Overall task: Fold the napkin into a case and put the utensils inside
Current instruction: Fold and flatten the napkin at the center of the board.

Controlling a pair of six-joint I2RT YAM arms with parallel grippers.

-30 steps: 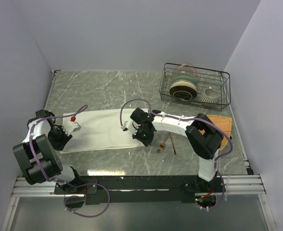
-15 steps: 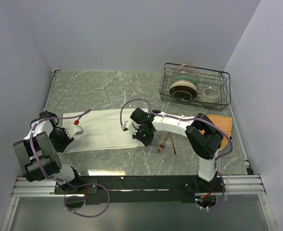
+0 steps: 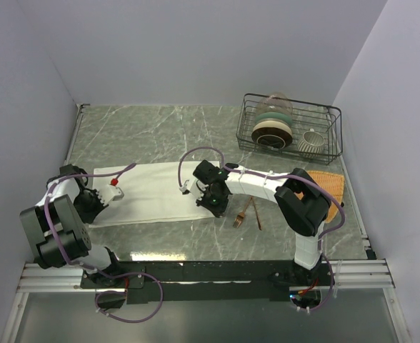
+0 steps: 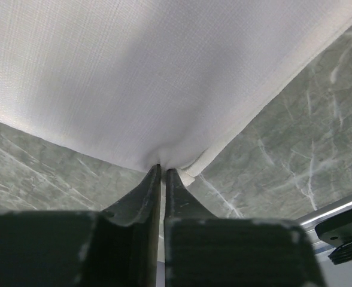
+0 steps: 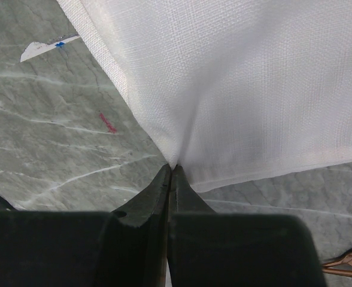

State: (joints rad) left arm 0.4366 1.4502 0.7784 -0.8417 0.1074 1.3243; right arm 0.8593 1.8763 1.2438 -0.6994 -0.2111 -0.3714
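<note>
Now your left jaws, apart a moment ago, clamp a napkin (image 4: 164,78) corner like the right jaws; start folding.

napkin (image 3: 156,193) folded flat, utensils (image 3: 243,212) beside

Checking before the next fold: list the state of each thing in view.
napkin: long flat rectangle, near corners pinched.
left gripper: shut on napkin's near-left corner.
right gripper: shut on napkin's near-right corner.
utensils: lying loose beside the napkin.
wire rack: holding dishes.
</note>
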